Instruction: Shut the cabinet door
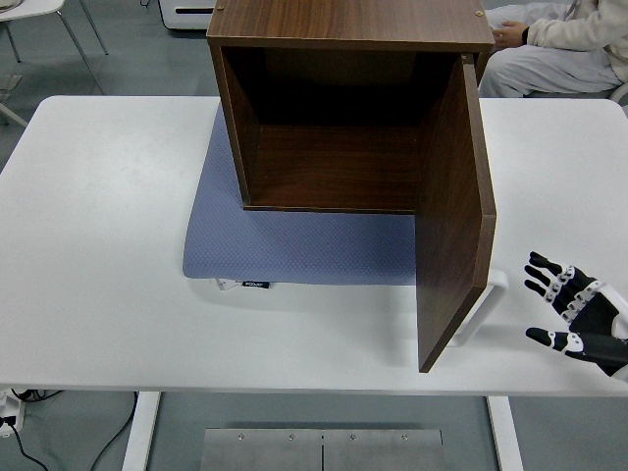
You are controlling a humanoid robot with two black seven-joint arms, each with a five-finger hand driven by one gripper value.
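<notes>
White rectangular table (108,245) on a grey floor; I see a seated person (549,44) behind the dark brown wooden cabinet (348,103). Cabinet sits on a blue-grey textured mat (294,245), mid-table toward the far side. Its brown wooden door (453,221) stands wide open, swung out from the cabinet's right side toward the near edge, white bar handle (486,309) on its outer face. My right hand (574,312), fingers spread, holding nothing, hovers right of the door, near the handle, not touching. Gap between is free.
</notes>
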